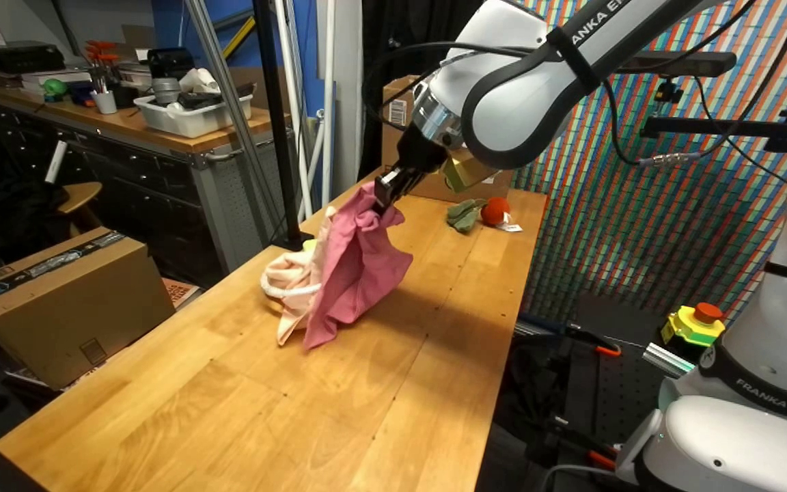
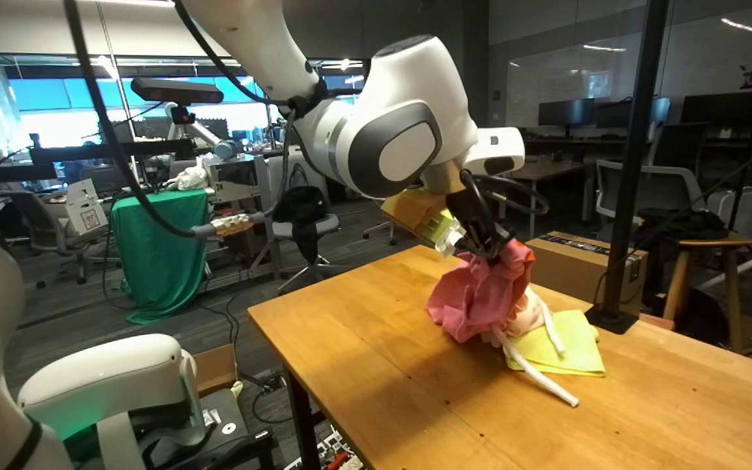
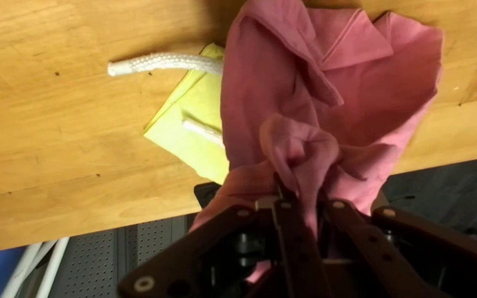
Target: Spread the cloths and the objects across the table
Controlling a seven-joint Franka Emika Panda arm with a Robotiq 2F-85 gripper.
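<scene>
The end effector [image 3: 301, 193] grips the creased pink cloth [image 3: 259, 95] over the bench [image 3: 64, 140]; against it the peach cloth [image 1: 294, 266], half hidden, seems crumpled; the yellow cloth [image 3: 193, 149] lies folded under white cord [image 3: 168, 63]

Matt pink cloth [image 3: 263, 93], smooth wooden table [image 3: 77, 103]
In the wrist view, the yellow cloth [image 3: 191, 147] left of centre is matt fabric, and the white cord [image 3: 172, 63] at upper left is rough braid. In an exterior view, the arm [image 1: 513, 113] at upper right looks smooth and glossy; the box [image 1: 86, 314] at lower left is matt cardboard with shiny tape [image 1: 48, 265].
</scene>
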